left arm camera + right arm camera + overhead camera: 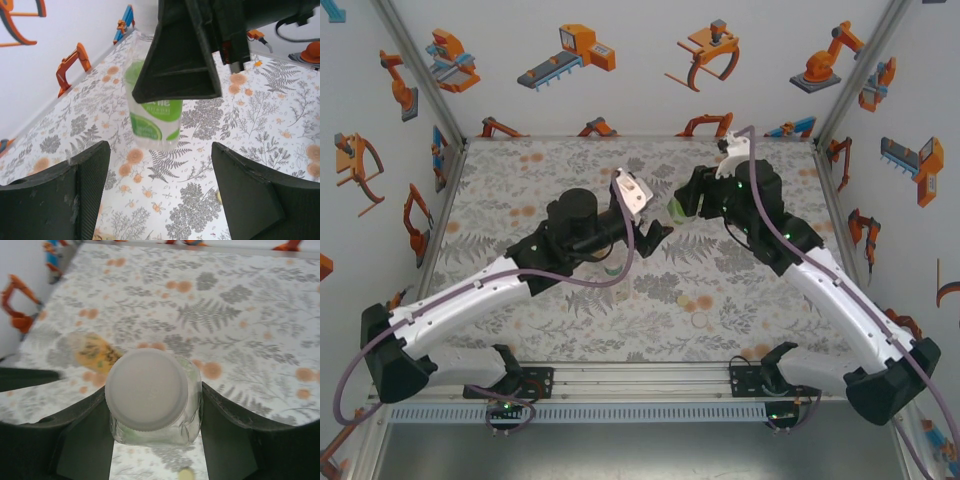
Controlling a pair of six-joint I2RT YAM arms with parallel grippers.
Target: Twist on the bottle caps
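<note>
Clear plastic with a green label: that's the short bottle (152, 117), and it's upright over the middle of the flowery table (520, 180). Its base is hanging well above the cloth.

The right gripper (155, 415) has it clamped. In the right wrist view one finger presses on each side of the bottle's body, just under the neck. A white cap (146, 389) sits on top of the bottle and covers the whole mouth. No way to tell how tight it is.

The left gripper (160, 192) is right in front of that bottle with its jaws spread wide and nothing between them. Its two fingers (75, 192) frame bare tablecloth, and the bottle is a bit beyond the tips, not touching. From the top camera the two grippers meet nose to nose over the centre of the table.

Other stuff: a bottle with yellow-orange contents (92, 352) lies on its side on the table, beyond the gripped bottle and off to the left in the right wrist view. It's pretty blurry. A small pale cap (186, 474) sits loose on the cloth, at the bottom edge of that same view.
</note>
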